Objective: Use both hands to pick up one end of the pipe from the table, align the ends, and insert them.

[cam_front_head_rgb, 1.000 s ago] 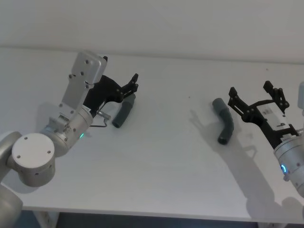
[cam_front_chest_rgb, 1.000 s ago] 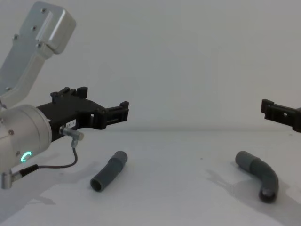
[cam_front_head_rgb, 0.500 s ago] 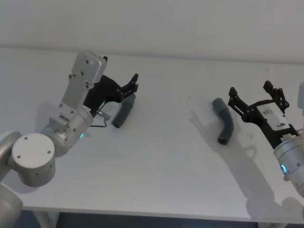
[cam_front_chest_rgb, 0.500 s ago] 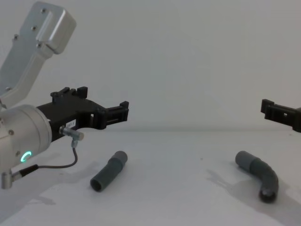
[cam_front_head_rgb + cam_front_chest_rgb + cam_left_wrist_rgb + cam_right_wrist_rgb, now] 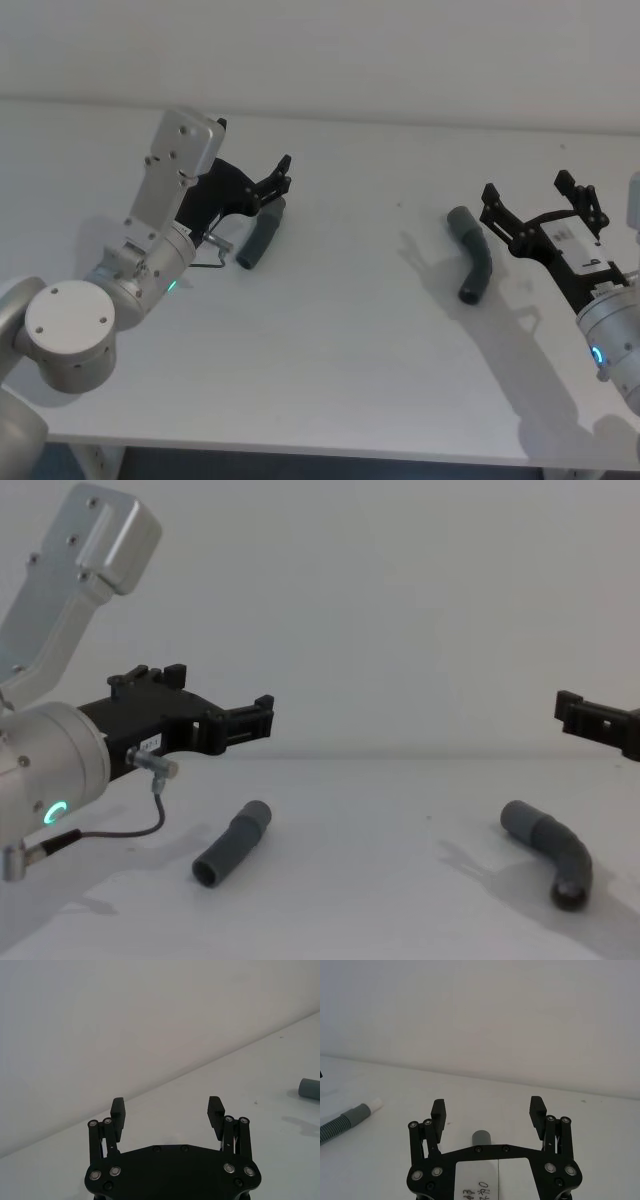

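The table (image 5: 350, 350) is a plain white surface that carries both halves of the pipe, and they lie well apart on it. The straight piece (image 5: 260, 236) rests flat on the table's left half, roughly midway between the far and near edges. It lies at a slant, with one open end turned toward the table's near edge. In the right wrist view its ribbed length ends in a grey collar and a pale tip (image 5: 375, 1103). The bent piece (image 5: 476, 256) lies flat on the table's right half, its elbow bowed toward the table's right edge. One of its ends points to the far edge, and its dark open mouth faces the near edge.

The left gripper (image 5: 167, 1110) hangs over the table's left half, clear of the surface, with its fingertips above the far end of the straight piece and not touching it. Its jaws are spread wide with nothing between them. A green ring light (image 5: 55, 812) glows on its wrist, and a thin dark cable (image 5: 120, 832) loops below it.

The right gripper (image 5: 530, 195) is held above the table's right half, close to the right edge, just beside the bent piece and apart from it. Its jaws are likewise spread wide and empty. Both pieces lie on the table with their ends not joined
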Available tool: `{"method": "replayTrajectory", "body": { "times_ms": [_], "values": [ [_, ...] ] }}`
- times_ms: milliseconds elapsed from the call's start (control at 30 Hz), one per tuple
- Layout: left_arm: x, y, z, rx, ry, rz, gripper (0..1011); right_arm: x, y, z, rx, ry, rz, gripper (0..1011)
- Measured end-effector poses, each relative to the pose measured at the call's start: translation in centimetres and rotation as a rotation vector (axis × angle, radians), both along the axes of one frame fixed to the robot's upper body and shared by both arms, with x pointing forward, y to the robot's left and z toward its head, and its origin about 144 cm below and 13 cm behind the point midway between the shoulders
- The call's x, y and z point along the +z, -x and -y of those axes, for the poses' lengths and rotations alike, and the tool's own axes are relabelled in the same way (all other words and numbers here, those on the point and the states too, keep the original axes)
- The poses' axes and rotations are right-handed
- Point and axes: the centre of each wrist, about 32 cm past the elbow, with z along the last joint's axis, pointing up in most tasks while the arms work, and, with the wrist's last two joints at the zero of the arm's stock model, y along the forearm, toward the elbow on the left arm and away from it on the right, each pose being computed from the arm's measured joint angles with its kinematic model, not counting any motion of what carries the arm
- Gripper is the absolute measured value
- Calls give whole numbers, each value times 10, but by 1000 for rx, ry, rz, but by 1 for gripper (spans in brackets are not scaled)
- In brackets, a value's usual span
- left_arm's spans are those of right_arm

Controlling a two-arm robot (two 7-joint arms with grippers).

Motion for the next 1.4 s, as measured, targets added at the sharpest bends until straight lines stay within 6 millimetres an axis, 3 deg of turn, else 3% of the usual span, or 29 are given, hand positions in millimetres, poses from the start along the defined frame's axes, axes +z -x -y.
{"method": "replayTrajectory", "body": {
  "times_ms": [967, 1400],
  "values": [
    [0, 0, 0, 0, -1, -2, 1001, 0, 0, 0, 0, 0, 0, 1000],
    [15, 3, -5, -19, -20, -104, 1001, 0, 0, 0, 0, 0, 0, 1000]
  ]
}}
